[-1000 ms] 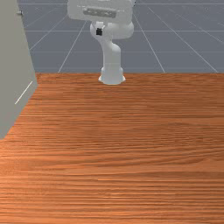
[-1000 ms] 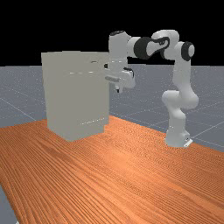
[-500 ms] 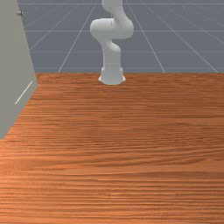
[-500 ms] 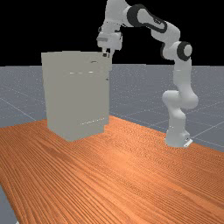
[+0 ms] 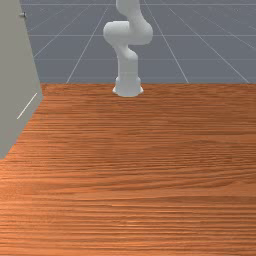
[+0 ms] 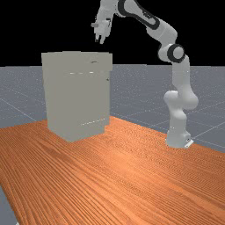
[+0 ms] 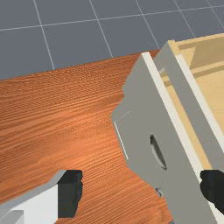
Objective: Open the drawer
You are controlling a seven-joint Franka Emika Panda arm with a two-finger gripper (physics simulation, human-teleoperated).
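In the far view, my gripper [image 6: 100, 41] hangs just above the top of the grey cabinet [image 6: 77, 96], near its arm-side edge. The cabinet [image 5: 17, 75] stands at the front view's left. From above, in the wrist view, my gripper [image 7: 141, 191] is open, its dark fingers wide apart. Beyond the fingertips, a curved handle [image 7: 158, 152] is on the grey front [image 7: 142, 127] of the cabinet, with a small knob [image 7: 159, 192] lower on that face. A strip of pale wood [image 7: 186, 120] lies between this front's light top edge and a second grey panel.
The wood table [image 6: 127, 176] spreads around the cabinet's foot. My arm's base [image 6: 177, 138] stands at the far view's right, apart from the cabinet. Pale wooden inner walls [image 7: 205, 54] lie behind the second panel in the wrist view.
My hand has risen from beside the cabinet's upper part and shifted toward the far view's left, over the cabinet top. The cabinet looks the same as before.
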